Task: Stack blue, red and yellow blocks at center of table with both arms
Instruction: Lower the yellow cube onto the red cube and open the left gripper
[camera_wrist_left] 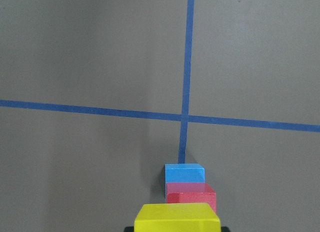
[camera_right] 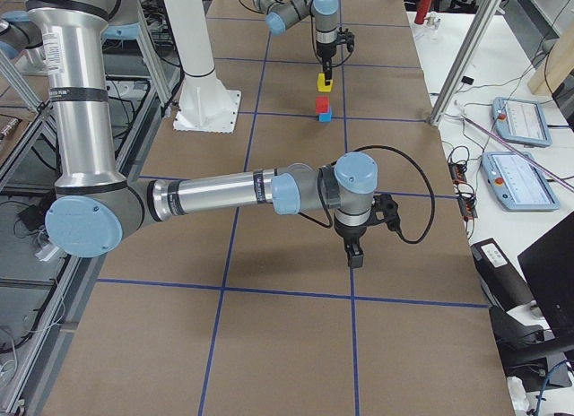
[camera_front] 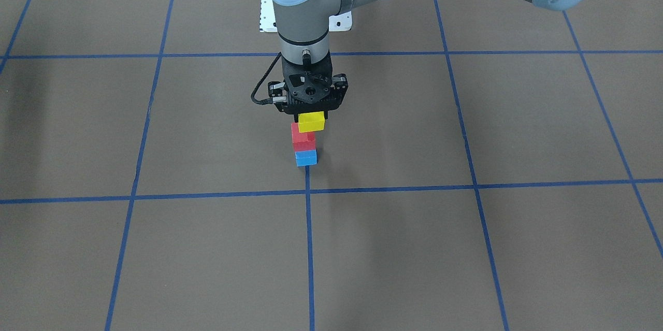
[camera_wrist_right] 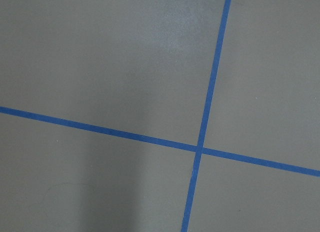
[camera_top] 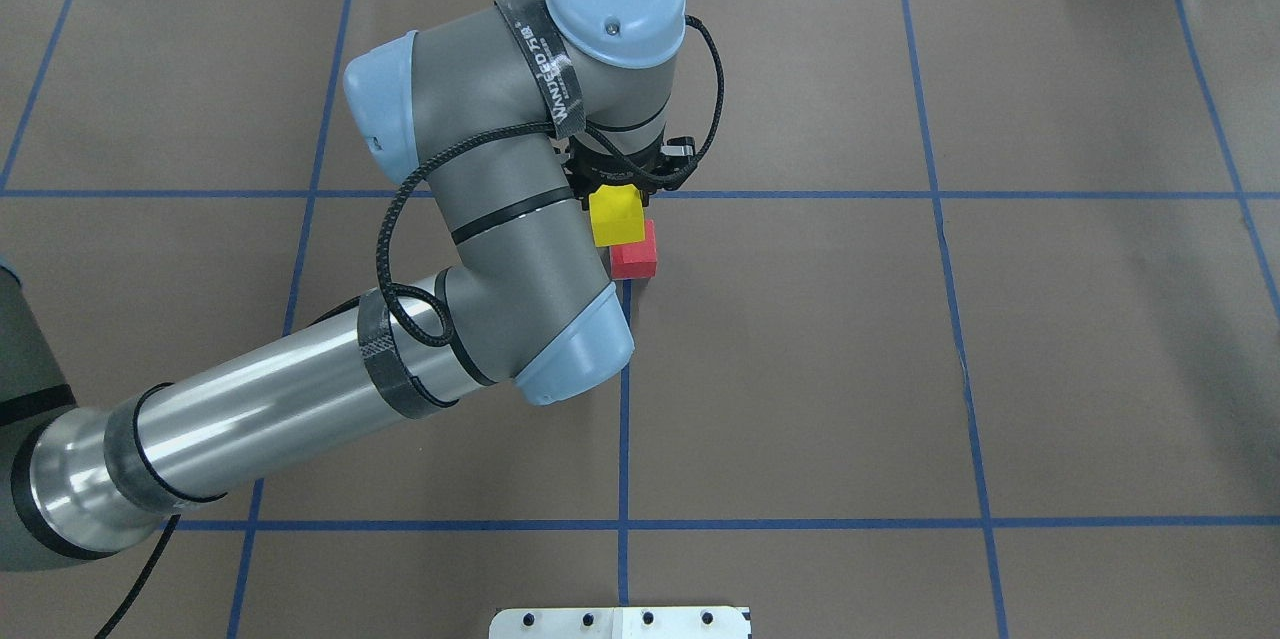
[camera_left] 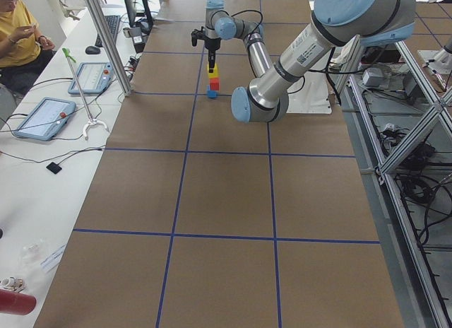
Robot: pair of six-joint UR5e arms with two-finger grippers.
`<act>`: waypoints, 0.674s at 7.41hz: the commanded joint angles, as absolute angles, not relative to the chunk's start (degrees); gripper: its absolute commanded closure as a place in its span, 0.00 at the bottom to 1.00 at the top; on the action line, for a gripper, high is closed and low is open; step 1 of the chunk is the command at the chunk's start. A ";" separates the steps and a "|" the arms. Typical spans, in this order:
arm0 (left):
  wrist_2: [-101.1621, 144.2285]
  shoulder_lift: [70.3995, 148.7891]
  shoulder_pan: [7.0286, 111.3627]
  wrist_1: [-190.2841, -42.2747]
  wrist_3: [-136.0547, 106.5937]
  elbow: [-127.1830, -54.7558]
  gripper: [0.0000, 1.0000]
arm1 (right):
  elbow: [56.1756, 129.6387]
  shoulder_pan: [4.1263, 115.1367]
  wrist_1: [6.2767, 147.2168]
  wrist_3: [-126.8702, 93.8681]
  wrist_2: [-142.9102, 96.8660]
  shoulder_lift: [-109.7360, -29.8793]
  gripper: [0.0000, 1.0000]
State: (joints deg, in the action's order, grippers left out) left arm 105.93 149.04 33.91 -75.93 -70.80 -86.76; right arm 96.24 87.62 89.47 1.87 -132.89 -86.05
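Observation:
A red block [camera_front: 303, 138] sits on a blue block [camera_front: 306, 158] near the table's centre, by a blue tape crossing. My left gripper [camera_front: 311, 115] is shut on a yellow block [camera_front: 311, 121] and holds it just above the red block, slightly offset. The overhead view shows the yellow block [camera_top: 615, 216] and the red block [camera_top: 635, 254]; the blue one is hidden there. The left wrist view shows yellow [camera_wrist_left: 178, 216], red [camera_wrist_left: 190, 197] and blue [camera_wrist_left: 185, 173]. My right gripper [camera_right: 356, 255] hangs over bare table far from the stack; I cannot tell if it is open.
Blue tape lines [camera_front: 308, 248] grid the brown table. A white mounting plate [camera_top: 620, 622] lies at the robot's side. A white pillar base [camera_right: 202, 102] stands near the table's edge. An operator [camera_left: 18, 31] and tablets [camera_left: 46, 116] are beside the table.

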 commanded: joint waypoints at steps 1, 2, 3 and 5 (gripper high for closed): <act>103.98 149.94 31.91 -76.29 -72.33 -84.82 1.00 | 96.24 87.63 89.47 1.85 -132.89 -86.04 0.01; 103.71 149.94 31.38 -76.38 -72.25 -84.47 1.00 | 96.24 87.63 89.47 1.76 -132.98 -86.04 0.01; 103.62 149.94 31.38 -76.90 -72.25 -84.20 1.00 | 96.24 87.71 89.47 1.84 -132.98 -86.04 0.01; 103.71 149.94 31.38 -77.17 -72.16 -83.85 1.00 | 96.24 87.71 89.47 1.76 -132.98 -85.96 0.01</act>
